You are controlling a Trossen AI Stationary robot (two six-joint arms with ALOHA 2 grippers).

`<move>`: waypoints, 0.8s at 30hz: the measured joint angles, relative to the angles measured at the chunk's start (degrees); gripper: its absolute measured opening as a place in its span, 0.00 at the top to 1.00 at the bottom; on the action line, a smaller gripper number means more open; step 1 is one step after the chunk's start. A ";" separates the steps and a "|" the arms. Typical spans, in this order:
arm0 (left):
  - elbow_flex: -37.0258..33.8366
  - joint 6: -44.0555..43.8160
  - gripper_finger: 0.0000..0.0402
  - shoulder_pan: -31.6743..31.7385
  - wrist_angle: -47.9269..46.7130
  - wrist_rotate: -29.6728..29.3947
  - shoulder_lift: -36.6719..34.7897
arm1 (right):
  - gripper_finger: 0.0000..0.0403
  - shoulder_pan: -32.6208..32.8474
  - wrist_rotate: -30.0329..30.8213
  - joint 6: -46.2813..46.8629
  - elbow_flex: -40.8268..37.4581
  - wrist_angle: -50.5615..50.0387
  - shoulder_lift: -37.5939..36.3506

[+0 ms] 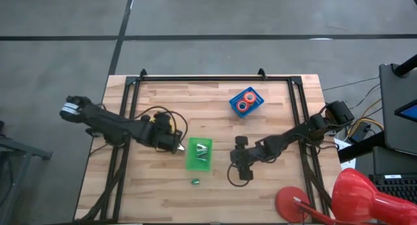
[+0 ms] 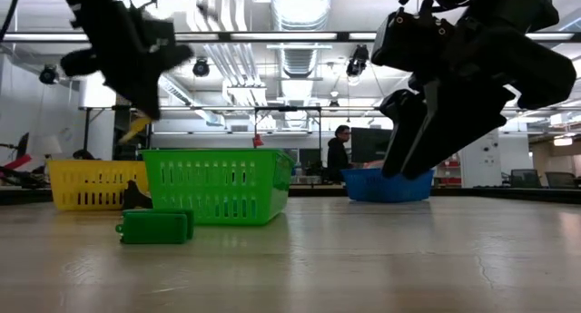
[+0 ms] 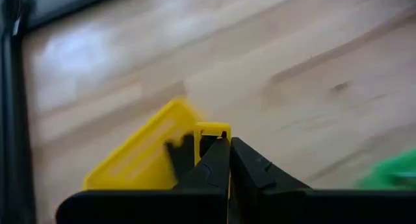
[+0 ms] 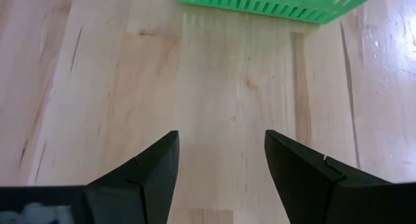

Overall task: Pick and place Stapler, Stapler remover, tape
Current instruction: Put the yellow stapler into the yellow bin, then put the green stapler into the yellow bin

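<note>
Nearest the table-level camera, a small green block-shaped item (image 2: 154,227) lies on the wooden table (image 1: 215,192), just in front of a green basket (image 2: 218,186). From overhead, this basket (image 1: 199,153) sits near the middle of the table and holds pale items too small to identify. To its left hangs the left pincer (image 1: 177,145), its fingers pressed together with a small yellow item pinched between them; a yellow basket (image 1: 171,126) sits just beside it. On the other side of the green basket, the right pincer (image 1: 240,167) hovers above bare wood, fingers partly open and holding nothing. Toward the far right of the table stands a blue basket (image 1: 246,102) holding 2 tape rolls (image 1: 245,102), reddish orange rings with open centres. No black stapler can be made out with certainty; a dark shape beside the green basket in the low view might be one, but this cannot be told. A person (image 2: 338,154) stands in the room beyond the table, well away from the arms. Judging by how things lie, the tape looks already placed and the work now centres on the green basket, with the small green item left outside it. A sensible next move would be to lower the partly open right pincer over that loose item, close on it squarely, and lift it clear over the basket wall.
</note>
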 joint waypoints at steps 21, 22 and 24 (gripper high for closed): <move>-9.12 -7.43 0.80 2.77 6.85 6.36 0.57 | 0.46 0.57 0.07 0.44 -0.45 0.05 0.02; -9.12 -7.43 0.77 2.77 7.04 6.39 0.57 | 0.46 0.57 0.07 0.43 -0.45 0.05 0.02; -9.12 -7.39 0.71 2.70 7.80 7.02 0.57 | 0.46 0.57 0.07 0.42 -0.45 0.05 0.02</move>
